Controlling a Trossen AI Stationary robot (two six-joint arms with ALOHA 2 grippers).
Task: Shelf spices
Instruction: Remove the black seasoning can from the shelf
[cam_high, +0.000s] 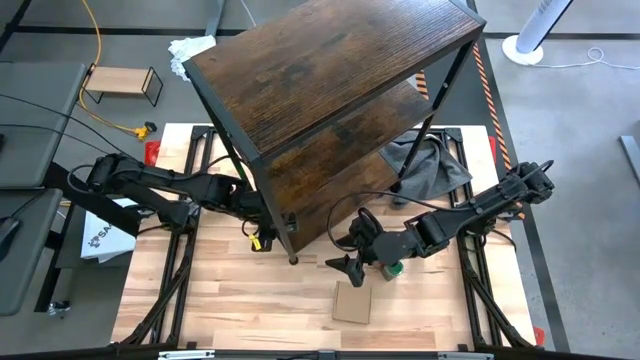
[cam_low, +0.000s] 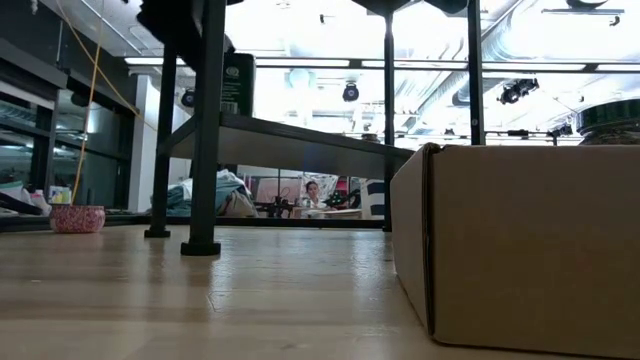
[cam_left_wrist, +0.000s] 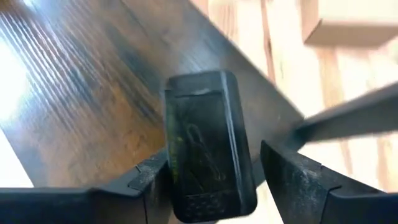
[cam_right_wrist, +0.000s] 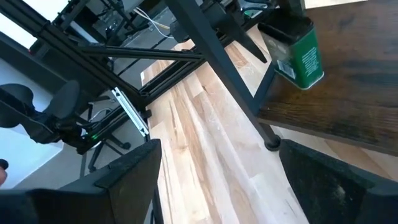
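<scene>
Reaching under the shelf (cam_high: 320, 90), we grip a dark spice jar (cam_left_wrist: 208, 149) in our left gripper (cam_left_wrist: 211, 180) above the bottom board. Our right gripper (cam_high: 350, 265) hangs open just beside the shelf's front, near a green jar (cam_right_wrist: 301, 53) on that board.

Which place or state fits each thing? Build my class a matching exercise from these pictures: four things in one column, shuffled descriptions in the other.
Things:
1. dark spice container
2. green spice jar
3. cardboard box
4. right pincer

Descriptions:
A. lying on the table, in front of the shelf
B. open and empty
C. on the corner of a shelf board
D. at the left pincer, over a dark wood-grain board

Pairs: 1-D, 2-C, 3-A, 4-B
</scene>
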